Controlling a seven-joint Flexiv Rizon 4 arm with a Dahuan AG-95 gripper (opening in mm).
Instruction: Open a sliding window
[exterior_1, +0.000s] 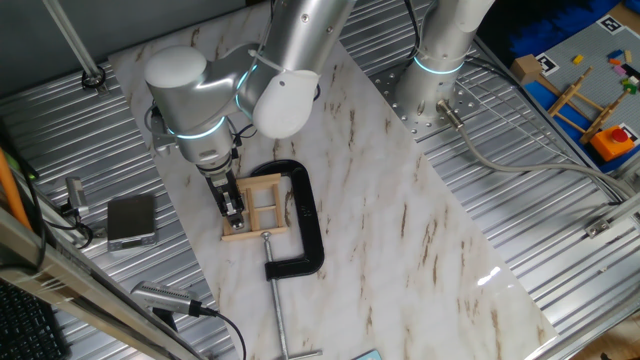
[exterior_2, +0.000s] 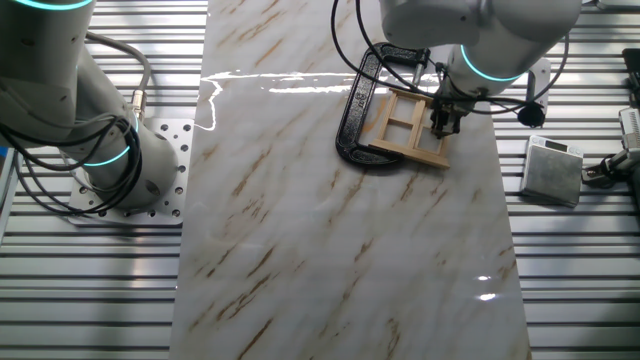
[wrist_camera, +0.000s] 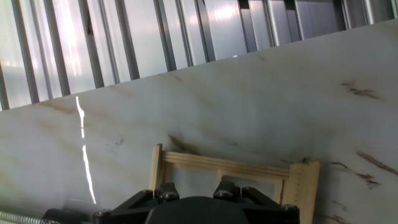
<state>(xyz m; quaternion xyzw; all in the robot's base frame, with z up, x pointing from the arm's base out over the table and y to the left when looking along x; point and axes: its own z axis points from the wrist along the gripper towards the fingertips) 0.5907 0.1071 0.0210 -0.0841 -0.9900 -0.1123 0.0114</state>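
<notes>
The sliding window (exterior_1: 262, 181) is a small light-wood frame with crossbars, lying flat on the marble board (exterior_1: 400, 230). A black C-clamp (exterior_1: 306, 215) holds it along its right side. My gripper (exterior_1: 233, 208) points straight down at the frame's left rail, fingers close together and tips touching or just inside the frame. In the other fixed view the gripper (exterior_2: 441, 124) sits at the right edge of the window (exterior_2: 405, 150), opposite the clamp (exterior_2: 351, 115). In the hand view the window's top rail (wrist_camera: 224, 163) shows just above my gripper's black body (wrist_camera: 196, 211); the fingertips are in view.
A grey box (exterior_1: 132, 220) lies on the ribbed metal table left of the board and also shows in the other fixed view (exterior_2: 552, 170). The clamp's long screw rod (exterior_1: 280, 310) runs toward the front edge. A second arm's base (exterior_1: 440, 70) stands at the back right. Cables lie at the left.
</notes>
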